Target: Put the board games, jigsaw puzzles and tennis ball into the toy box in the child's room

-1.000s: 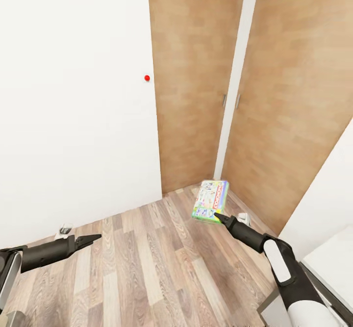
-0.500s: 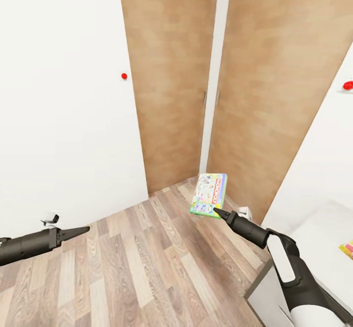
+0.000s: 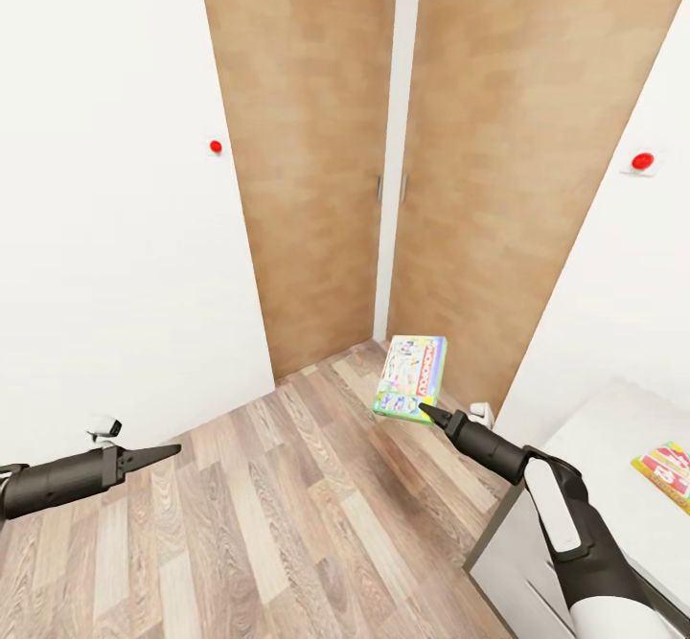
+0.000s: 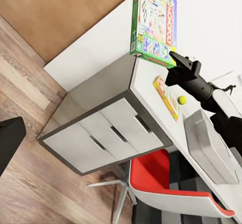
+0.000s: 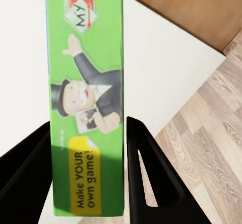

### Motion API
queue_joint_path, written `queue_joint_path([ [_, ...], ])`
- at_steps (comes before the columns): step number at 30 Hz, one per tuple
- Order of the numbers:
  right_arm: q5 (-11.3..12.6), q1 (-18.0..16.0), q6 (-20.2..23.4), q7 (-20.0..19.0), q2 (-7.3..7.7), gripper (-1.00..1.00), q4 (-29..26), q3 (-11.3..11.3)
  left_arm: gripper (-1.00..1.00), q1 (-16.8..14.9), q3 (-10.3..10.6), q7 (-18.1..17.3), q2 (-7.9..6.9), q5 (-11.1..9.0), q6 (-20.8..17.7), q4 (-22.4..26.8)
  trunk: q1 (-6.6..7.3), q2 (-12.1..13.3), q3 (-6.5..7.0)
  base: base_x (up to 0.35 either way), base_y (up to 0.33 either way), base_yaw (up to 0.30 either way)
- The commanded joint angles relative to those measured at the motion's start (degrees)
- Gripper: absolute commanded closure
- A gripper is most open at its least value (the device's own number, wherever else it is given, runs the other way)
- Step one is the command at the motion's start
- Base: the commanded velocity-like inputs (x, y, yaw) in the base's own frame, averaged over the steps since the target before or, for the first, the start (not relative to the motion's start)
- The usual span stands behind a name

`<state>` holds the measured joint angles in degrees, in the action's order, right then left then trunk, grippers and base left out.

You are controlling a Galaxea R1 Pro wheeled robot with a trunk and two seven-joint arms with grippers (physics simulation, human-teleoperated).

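Right pincer (image 3: 423, 410): closed on the near edge of a board game (image 3: 411, 376), a green-edged box with cartoon print. In the right wrist view both fingers (image 5: 143, 178) clamp the box's thin side (image 5: 85, 103). The box is carried in the air, cantilevered ahead of the pincer, over the wooden floor (image 3: 287, 514).

Left pincer (image 3: 165, 449): held low and forward on the far side from the right one, well apart from it, its fingers spread wide open, nothing in it.

Bench (image 4: 108, 90): beside the right pincer, on its outer side. White drawer fronts (image 4: 113, 133) and a red chair (image 4: 166, 183) below it.

On the bench, from the left wrist view: a second flat game (image 4: 167, 97) lies beyond the carried one; just past it, the tennis ball (image 4: 182, 99); further still, the grey toy box (image 4: 212, 146). The head view catches that second game's corner (image 3: 664, 471).

Furthest: wooden cupboard doors (image 3: 316, 141) and white wall.

Step in hand, judged: transit of one board game to the toy box. Next move calls for turning further toward the bench, bringing the right pincer over the toy box, lowering, then opening. The long box held by one edge may swing or slip; the tennis ball near the route could be knocked.
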<state>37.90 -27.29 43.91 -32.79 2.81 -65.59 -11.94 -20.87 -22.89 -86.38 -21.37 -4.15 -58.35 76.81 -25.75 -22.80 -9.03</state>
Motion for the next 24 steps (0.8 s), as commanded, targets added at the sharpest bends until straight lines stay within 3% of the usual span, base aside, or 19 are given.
queue_joint_path([
  [1, 0.1, -0.1, 0.4, -0.2, 0.03, 1.0, 0.0, -0.1, -1.0, 0.0, 0.0, -0.2, 0.0, 0.0, -0.6, 0.0, -0.03, -0.1, -0.12, 0.0, 0.0, -0.007],
  [12, 0.2, 0.0, 0.3, 0.0, -0.03, 1.0, -0.3, -0.2, -1.0, 0.0, 0.2, -0.2, -0.07, 0.1, -0.5, 0.0, -0.03, -0.1, -0.12, 0.0, 0.0, -0.001],
  [18, 0.0, 0.8, 1.1, 0.3, -0.11, 1.0, -5.2, 0.2, -1.0, 0.0, 0.1, -0.3, -0.07, 0.1, -0.5, 0.0, -0.03, -0.1, -0.12, 0.0, 0.0, 0.0],
  [24, -0.6, 1.3, 8.8, 1.1, 0.02, 1.0, -13.7, 0.1, -1.0, 0.0, 0.1, -0.3, -0.07, 0.0, -0.5, 0.0, -0.03, -0.1, -0.12, 0.0, 0.0, 0.0],
])
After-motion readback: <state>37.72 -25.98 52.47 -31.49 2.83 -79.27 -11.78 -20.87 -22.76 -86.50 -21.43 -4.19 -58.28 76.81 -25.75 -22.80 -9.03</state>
